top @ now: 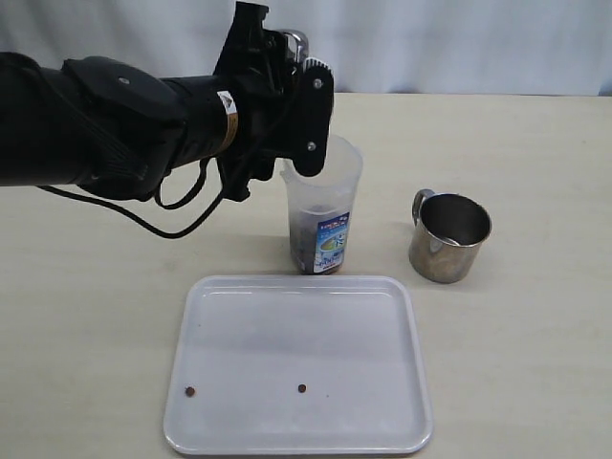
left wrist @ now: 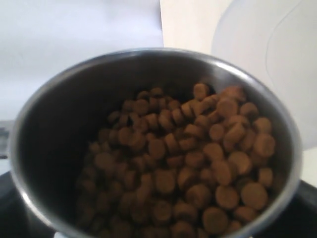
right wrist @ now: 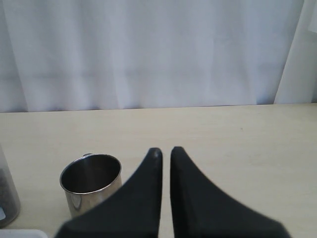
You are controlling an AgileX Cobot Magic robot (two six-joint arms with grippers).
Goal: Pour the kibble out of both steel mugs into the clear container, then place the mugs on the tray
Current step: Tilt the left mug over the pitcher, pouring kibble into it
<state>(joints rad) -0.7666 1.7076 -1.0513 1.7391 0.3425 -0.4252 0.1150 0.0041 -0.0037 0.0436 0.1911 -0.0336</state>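
Your left gripper (top: 292,96) is clamped on a shiny stainless-steel cylindrical mug (left wrist: 54,148) and holds it up off the table. In the exterior view the gripper overlaps the left side of the rim of the tall translucent plastic canister (top: 323,206). The held mug is hidden behind the gripper there, apart from a glint of steel. In the left wrist view this mug is heaped with small round reddish-brown kibble pellets (left wrist: 198,163), banked toward one side.

The canister stands upright just behind the far edge of the flat white rectangular plastic tray (top: 382,421). Its blue-yellow label faces the camera and a dark layer of kibble sits in its bottom.

Two stray pellets (top: 302,388) lie on the tray, well apart.

A second steel mug (top: 449,236) stands upright on the beige table (top: 535,363) to the right of the canister, not touching it; you can see it is empty.

Your right gripper (right wrist: 163,153) has its black fingers pressed together on nothing, above the table near that second mug.
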